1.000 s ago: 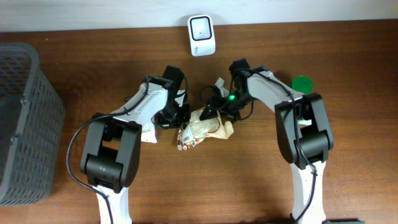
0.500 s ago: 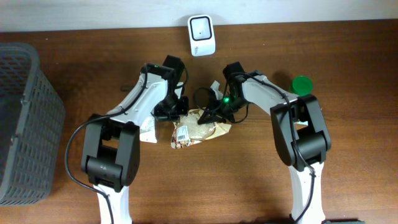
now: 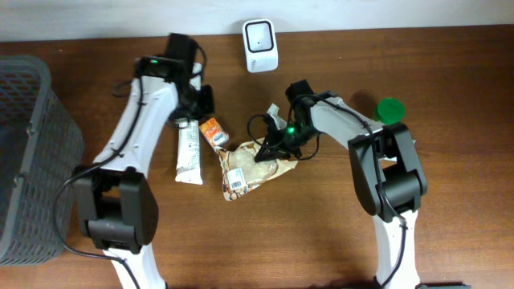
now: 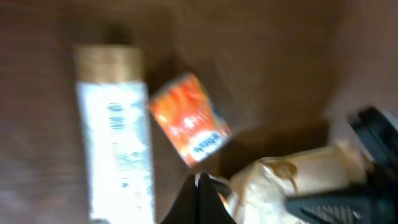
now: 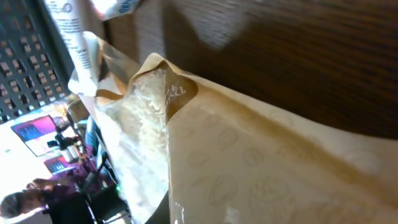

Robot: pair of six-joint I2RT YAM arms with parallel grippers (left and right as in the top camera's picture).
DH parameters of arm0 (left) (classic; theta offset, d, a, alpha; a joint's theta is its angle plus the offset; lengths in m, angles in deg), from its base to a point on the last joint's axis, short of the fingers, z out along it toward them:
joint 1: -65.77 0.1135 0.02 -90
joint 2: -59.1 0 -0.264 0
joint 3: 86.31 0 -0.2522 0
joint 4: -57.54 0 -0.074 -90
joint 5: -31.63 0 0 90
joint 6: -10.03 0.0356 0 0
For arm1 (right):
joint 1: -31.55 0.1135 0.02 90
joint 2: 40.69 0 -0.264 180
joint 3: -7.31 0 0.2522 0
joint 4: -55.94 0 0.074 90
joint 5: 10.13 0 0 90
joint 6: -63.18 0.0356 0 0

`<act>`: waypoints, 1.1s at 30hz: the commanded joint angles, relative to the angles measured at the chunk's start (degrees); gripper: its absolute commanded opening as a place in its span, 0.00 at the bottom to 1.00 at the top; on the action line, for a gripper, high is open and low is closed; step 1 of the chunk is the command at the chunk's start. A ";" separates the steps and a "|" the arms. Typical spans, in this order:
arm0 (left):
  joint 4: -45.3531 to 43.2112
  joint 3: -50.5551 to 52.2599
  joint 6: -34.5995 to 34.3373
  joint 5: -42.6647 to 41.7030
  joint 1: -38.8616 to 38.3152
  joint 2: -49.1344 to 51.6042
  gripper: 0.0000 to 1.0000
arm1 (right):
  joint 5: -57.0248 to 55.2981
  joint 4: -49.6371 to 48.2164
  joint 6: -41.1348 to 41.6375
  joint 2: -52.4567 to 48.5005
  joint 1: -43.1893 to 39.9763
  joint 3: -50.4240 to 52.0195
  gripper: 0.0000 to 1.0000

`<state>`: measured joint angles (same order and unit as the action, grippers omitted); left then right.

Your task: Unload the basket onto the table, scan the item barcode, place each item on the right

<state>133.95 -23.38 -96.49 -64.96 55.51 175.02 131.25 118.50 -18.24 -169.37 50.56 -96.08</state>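
The item is a tan snack bag (image 3: pixel 255 167) lying on the table, with a white barcode label (image 3: pixel 235 178) at its lower left end. My right gripper (image 3: pixel 270 149) is shut on the bag's upper right edge. In the right wrist view the bag (image 5: pixel 261 162) fills the frame and hides most of that gripper (image 5: pixel 180 210). My left gripper (image 3: pixel 201 103) is raised at the upper left, shut and empty. In the left wrist view its shut fingertips (image 4: pixel 202 198) hang above the bag (image 4: pixel 292 180). The white scanner (image 3: pixel 260 45) stands at the back edge.
A white tube (image 3: pixel 189 149) and a small orange packet (image 3: pixel 213 131) lie left of the bag, and both show in the left wrist view, the tube (image 4: pixel 115 137) and the packet (image 4: pixel 189 118). A green lid (image 3: pixel 389 107) sits at the right. A grey basket (image 3: pixel 32 160) stands at the far left.
My left arm has lifted away from the bag to the upper left, uncovering the tube and orange packet. My right gripper has closed on the bag's edge, and the bag has shifted slightly left.
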 commanded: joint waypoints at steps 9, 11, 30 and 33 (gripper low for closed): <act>-3.63 -1.09 0.09 0.68 9.86 -1.33 0.39 | 8.87 0.09 -0.35 22.88 -11.34 -1.40 0.04; -3.61 -1.09 0.09 0.68 9.86 -1.33 0.43 | 10.08 0.87 -0.35 22.77 -11.56 -1.40 0.04; -2.97 -0.98 0.09 0.63 9.81 -1.29 0.61 | 7.50 1.79 -0.15 16.04 -11.13 -0.63 0.04; -2.97 -0.98 0.09 0.59 9.79 -1.29 0.61 | -6.60 4.68 -1.09 14.71 -10.73 -0.15 0.16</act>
<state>130.85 -23.49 -96.49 -64.74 65.22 175.02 134.96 121.12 -18.24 -153.72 39.37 -96.36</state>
